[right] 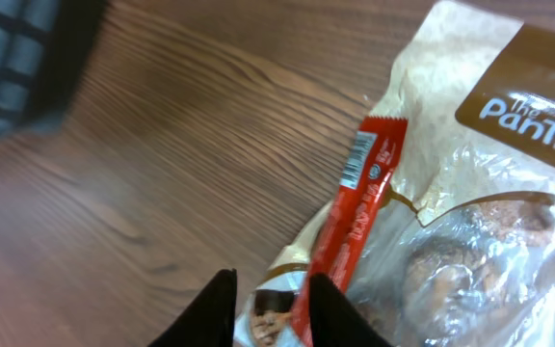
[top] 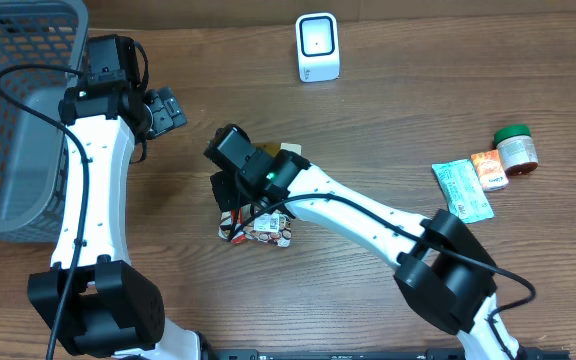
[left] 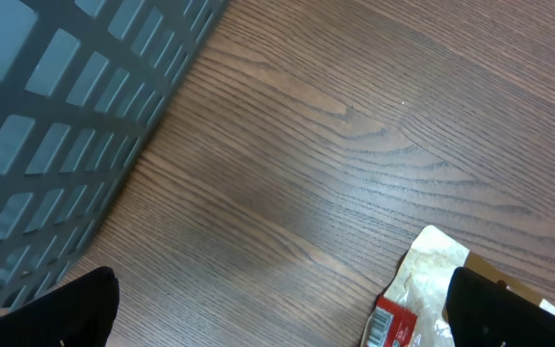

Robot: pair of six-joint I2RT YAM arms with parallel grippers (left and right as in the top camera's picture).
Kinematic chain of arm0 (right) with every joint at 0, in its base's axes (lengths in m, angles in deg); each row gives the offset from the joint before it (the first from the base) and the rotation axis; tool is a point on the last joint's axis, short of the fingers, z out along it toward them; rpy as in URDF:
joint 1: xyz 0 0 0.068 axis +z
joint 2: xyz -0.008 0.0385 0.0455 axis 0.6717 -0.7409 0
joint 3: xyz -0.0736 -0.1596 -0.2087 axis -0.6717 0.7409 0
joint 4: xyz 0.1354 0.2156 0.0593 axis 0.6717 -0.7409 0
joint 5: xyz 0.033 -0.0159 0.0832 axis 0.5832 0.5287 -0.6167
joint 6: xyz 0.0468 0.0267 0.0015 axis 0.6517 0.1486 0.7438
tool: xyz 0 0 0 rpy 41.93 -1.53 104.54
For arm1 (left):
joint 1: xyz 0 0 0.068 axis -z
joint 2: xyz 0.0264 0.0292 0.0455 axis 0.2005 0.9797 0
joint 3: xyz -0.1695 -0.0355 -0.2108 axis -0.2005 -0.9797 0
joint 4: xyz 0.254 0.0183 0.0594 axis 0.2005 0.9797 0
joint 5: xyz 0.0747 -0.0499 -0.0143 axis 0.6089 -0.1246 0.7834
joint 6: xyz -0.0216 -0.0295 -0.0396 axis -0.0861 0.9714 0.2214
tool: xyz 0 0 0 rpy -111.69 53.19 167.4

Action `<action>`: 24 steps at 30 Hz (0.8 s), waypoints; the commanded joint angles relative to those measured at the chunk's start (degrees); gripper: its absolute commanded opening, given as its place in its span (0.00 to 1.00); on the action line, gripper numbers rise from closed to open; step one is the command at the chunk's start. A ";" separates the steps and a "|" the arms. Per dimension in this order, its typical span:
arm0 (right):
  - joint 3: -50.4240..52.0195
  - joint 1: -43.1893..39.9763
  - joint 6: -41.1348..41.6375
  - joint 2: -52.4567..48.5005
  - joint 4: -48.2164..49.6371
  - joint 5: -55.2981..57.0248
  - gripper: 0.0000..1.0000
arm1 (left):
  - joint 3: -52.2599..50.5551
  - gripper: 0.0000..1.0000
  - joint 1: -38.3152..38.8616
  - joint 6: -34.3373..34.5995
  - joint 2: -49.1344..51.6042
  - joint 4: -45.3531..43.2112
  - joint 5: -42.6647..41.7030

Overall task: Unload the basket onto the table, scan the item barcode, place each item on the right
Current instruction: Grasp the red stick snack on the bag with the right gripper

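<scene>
Right gripper point(right: 273, 281) low over red stick packet point(right: 355, 212), mid-table point(top: 418, 90).
Packet lies flat across a clear cookie bag point(right: 494, 193). In the wrist view its long axis slants from upper right to lower left, with the barcode point(right: 358, 160) face-up at the far end. The near end lies below the 2 narrowed fingers, not yet between them. Left gripper point(top: 165, 108) is spread wide and holds nothing, beside the basket point(top: 18, 100). White scanner point(top: 317, 47) stands well apart.

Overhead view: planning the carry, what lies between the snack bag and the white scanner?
The right arm's wrist over the snack bag, then bare table up to the white scanner, per overhead.
</scene>
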 commanded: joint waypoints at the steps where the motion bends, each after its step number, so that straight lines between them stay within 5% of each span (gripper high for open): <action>1: 0.04 0.26 0.92 -2.32 0.22 1.97 0.31 | 0.70 1.00 -0.11 -0.90 -0.13 -0.20 0.79; 24: 0.04 0.68 1.60 -8.41 1.03 2.23 0.37 | 0.70 1.00 -0.11 -0.90 -0.13 -0.20 0.76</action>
